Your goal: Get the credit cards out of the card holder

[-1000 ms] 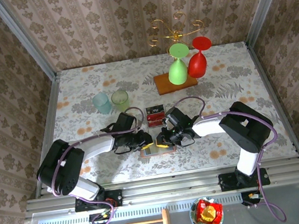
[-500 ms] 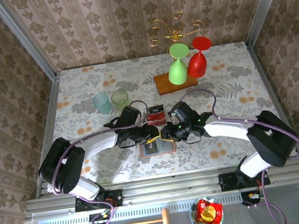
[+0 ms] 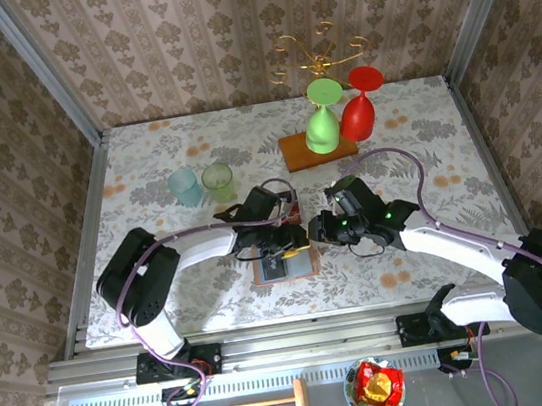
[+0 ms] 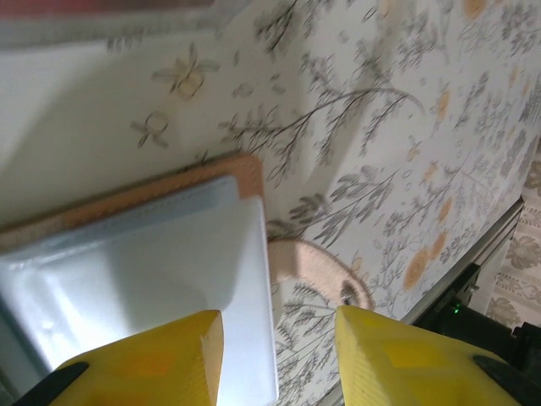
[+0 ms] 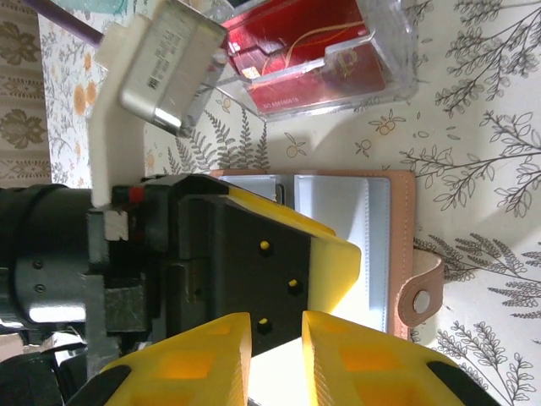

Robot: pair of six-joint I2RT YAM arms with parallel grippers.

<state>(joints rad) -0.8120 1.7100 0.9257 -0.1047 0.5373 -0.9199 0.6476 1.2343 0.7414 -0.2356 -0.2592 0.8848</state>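
The left gripper (image 4: 277, 328) has its jaws apart with nothing between them, hanging over the outer edge of the card holder (image 4: 152, 254). The holder lies open and flat on the desk (image 3: 424, 141), blue-grey lining up. Its strap (image 4: 325, 271) sticks out just past that edge, under the gap.

The right gripper (image 5: 277, 326) faces the left one closely. Its jaws are parted by a narrow slit and grip nothing.

Beyond both jaws the credit cards (image 5: 313, 51) sit in a clear case (image 5: 397, 42), parted from the holder's far edge by a strip of bare desk. Open desk lies to the right of the right jaws.
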